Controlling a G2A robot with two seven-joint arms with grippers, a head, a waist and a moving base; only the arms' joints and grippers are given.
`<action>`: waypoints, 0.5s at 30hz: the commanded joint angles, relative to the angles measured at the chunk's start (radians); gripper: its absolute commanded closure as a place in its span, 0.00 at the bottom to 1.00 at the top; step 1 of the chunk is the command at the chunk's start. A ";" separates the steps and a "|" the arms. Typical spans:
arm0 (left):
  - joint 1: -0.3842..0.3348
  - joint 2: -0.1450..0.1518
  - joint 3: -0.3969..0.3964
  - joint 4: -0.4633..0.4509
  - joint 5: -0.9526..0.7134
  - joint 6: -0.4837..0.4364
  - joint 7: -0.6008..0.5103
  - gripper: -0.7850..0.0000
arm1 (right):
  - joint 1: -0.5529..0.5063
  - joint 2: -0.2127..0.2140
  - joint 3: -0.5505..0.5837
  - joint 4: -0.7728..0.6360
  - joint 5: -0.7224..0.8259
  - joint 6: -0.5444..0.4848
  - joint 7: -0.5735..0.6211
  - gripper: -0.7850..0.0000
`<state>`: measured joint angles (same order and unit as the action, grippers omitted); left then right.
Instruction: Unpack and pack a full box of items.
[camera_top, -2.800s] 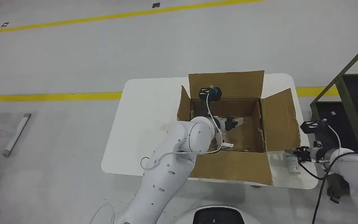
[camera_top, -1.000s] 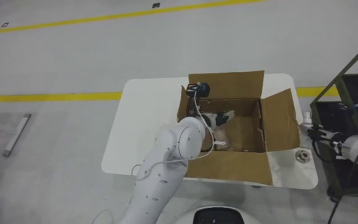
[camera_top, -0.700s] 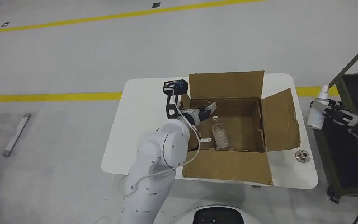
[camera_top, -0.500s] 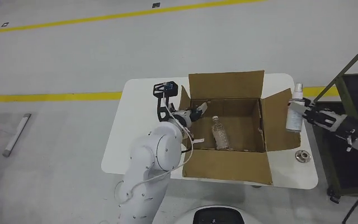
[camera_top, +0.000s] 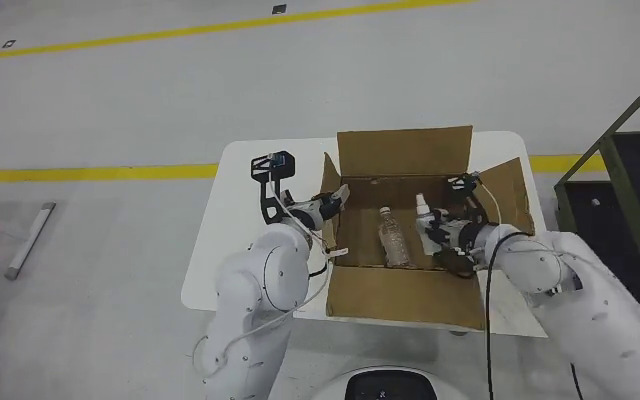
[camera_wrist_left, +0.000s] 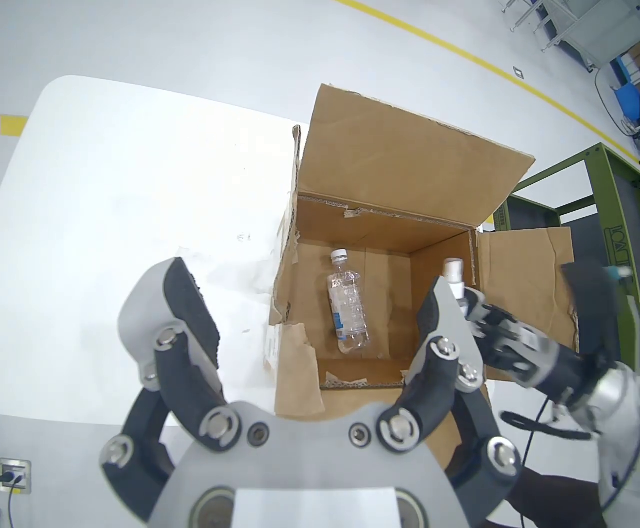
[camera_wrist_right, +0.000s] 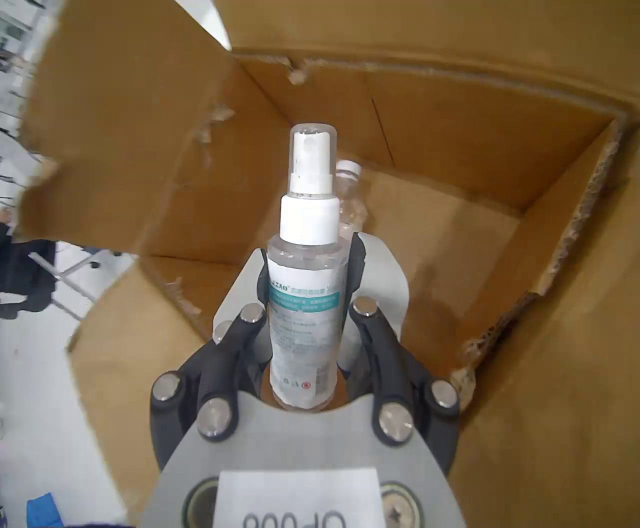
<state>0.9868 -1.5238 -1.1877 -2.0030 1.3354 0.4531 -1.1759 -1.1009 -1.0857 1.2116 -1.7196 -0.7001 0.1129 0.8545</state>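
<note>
On the white table, the left gripper has backed out of the box. It now hangs just outside the box's 9 o'clock wall with its jaws wide apart and nothing between them. Seconds ago that arm reached deep into the box and covered its floor.

With the arm gone, a water bottle shows on the cardboard floor. It lies on its side left of centre, with its cap toward 12 o'clock. In the left wrist view it lies free, with nothing touching it.

At 3 o'clock from it, the right gripper has come in from beyond the table's right edge. Its jaws are clamped on the body of a spray bottle, with the nozzle pointing toward 12 o'clock in the top view. It holds the spray bottle over the right half of the box and has not set it down.

This looks like the packing half of the task. One item is in the box and a second is about to join it. The floor space at 3 o'clock of the water bottle looks free to take it.
</note>
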 joint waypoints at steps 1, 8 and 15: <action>0.000 0.000 0.000 0.000 0.000 0.000 0.000 0.00 | 0.041 -0.011 -0.067 0.055 -0.041 0.042 -0.009 1.00; 0.000 0.000 0.000 0.000 0.000 0.000 0.000 0.00 | 0.147 -0.051 -0.223 0.194 -0.169 0.139 -0.028 1.00; 0.000 0.000 0.000 0.000 0.000 0.000 0.000 0.00 | 0.225 -0.086 -0.294 0.304 -0.174 0.200 -0.007 1.00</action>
<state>0.9868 -1.5238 -1.1878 -2.0030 1.3354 0.4532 -1.1760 -0.8836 -1.1681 0.9256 -1.4267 -0.8717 0.3089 0.8408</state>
